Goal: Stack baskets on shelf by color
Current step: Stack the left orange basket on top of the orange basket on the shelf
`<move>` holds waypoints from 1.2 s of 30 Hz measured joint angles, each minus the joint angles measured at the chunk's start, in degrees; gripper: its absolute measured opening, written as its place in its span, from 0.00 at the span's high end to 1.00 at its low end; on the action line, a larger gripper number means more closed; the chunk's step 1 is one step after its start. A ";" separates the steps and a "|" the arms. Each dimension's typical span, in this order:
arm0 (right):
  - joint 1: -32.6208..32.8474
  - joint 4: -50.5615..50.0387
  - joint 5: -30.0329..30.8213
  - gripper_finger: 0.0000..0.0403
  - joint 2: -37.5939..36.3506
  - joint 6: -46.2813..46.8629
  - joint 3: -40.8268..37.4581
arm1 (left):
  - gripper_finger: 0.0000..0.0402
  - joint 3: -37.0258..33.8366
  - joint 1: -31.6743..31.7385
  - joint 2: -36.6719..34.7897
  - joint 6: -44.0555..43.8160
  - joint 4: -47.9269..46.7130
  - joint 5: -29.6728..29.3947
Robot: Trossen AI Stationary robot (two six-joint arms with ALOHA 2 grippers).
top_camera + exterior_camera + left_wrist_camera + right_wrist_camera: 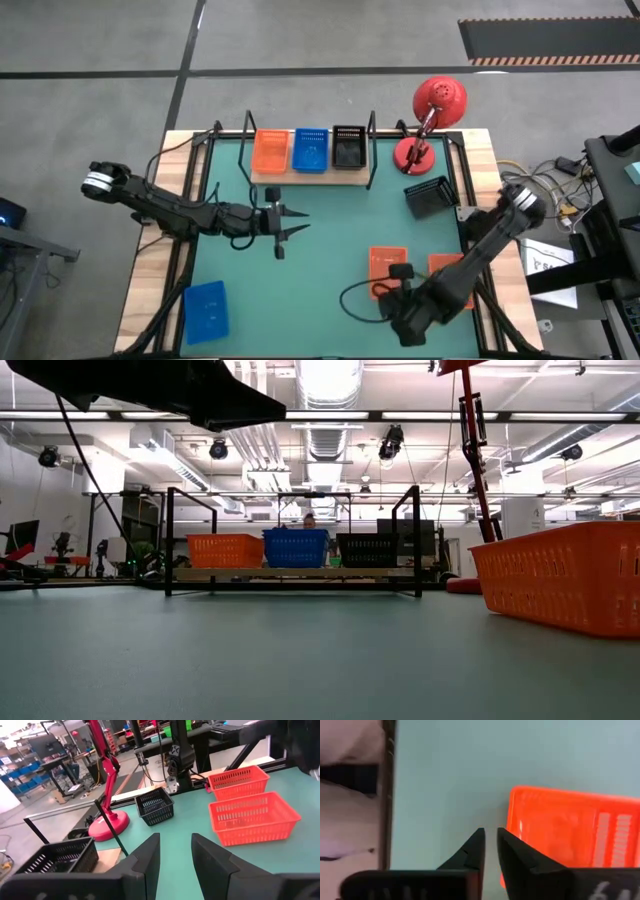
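Currently the step in hand appears to be picking up an orange basket (384, 268) at about 5 o'clock on the green mat (300, 260). The right gripper (490, 840) hovers over its near edge, fingers a narrow gap apart and empty; next it likely must straddle the basket wall and close. The left gripper (297, 228) waits at centre, fingers parted, empty. The shelf (310, 176) at 12 o'clock holds orange, blue and black baskets, mesh-walled and rectangular.

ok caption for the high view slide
Orange, blue and black baskets line the shelf; more wait on the mat.
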 joint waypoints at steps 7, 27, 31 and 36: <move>0.90 -7.46 -0.87 0.68 10.45 8.93 4.67 | 0.76 0.00 -0.25 0.00 -5.97 0.10 0.10; -0.01 -8.52 6.25 0.90 18.91 5.48 5.19 | 0.76 -0.07 -5.03 0.03 -6.19 4.56 0.37; 0.08 -8.19 9.68 0.97 18.89 4.21 8.40 | 0.76 -0.07 -5.15 0.04 -6.13 7.54 0.35; 0.16 -8.04 15.91 0.98 18.79 2.46 13.41 | 0.76 -0.07 -7.77 0.02 -6.13 9.71 0.13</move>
